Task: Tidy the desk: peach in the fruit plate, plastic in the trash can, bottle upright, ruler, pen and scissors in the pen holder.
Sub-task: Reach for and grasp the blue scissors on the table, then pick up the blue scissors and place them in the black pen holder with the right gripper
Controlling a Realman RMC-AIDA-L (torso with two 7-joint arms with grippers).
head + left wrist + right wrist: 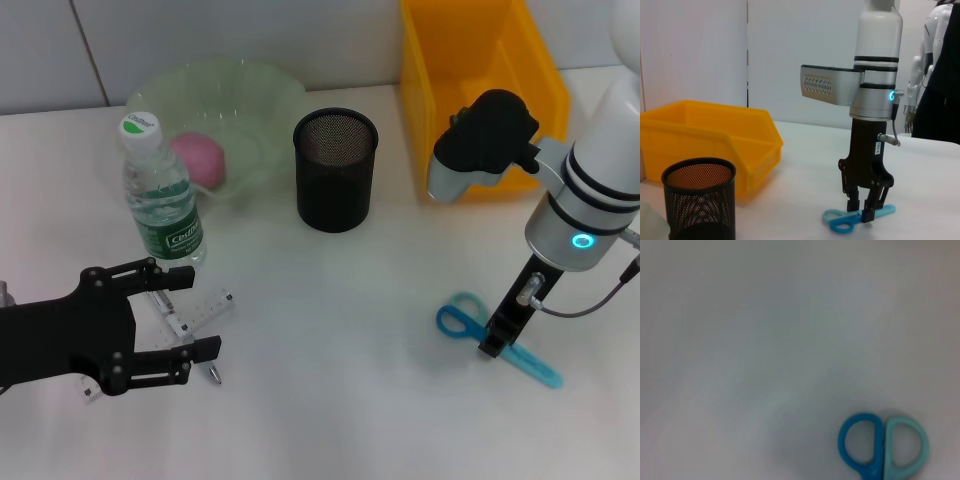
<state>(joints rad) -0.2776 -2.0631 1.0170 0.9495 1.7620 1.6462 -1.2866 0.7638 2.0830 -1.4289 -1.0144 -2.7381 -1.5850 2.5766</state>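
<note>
Blue scissors (460,320) (840,222) (882,450) lie flat on the white table at the right. My right gripper (492,345) (863,214) points straight down with its fingers drawn together on the scissors near the pivot. At the left, my left gripper (185,312) hovers open over a clear ruler (207,307) and a pen (213,372). The bottle (160,195) stands upright beside the green fruit plate (260,90), which holds the pink peach (198,158). The black mesh pen holder (335,185) (699,205) stands mid-table. Plastic is in view.
A yellow bin (425,70) (705,135) stands at the back right, behind my right arm. White table (330,350) stretches between the two grippers. Another robot body (932,60) shows beyond the table in the left wrist view.
</note>
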